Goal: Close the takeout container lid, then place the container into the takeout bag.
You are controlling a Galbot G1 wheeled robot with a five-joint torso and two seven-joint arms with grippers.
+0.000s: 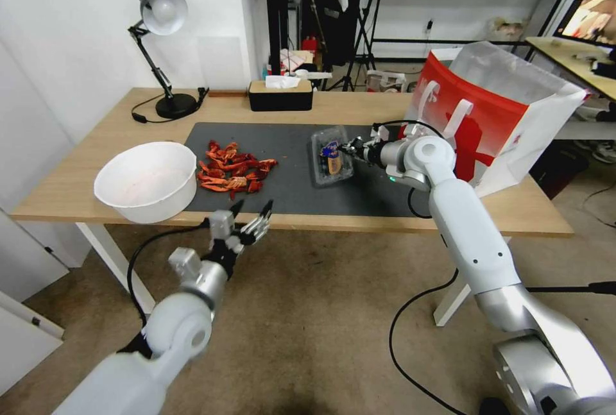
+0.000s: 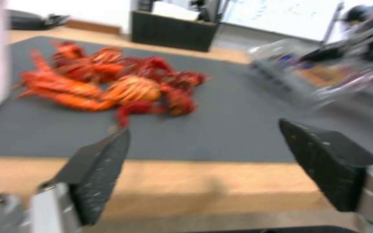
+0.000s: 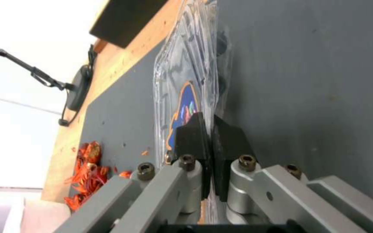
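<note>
Wooden desk with a dark mat carries my work. My right hand has its fingers pressed together on the near edge of the takeout container, which is held tilted off the mat with its lid down, so closing looks done. Next I judge a move toward the takeout bag just beside it, gently, since thin plastic flexes. My left hand hangs spread before the desk.

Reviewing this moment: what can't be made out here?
- Whether the clear plastic clamshell takeout container is fully latched: right gripper covers its edge in the right wrist view; blurred in the left wrist view.
- Inside of the red-and-white paper takeout bag: its front wall hides it in the head view.
</note>
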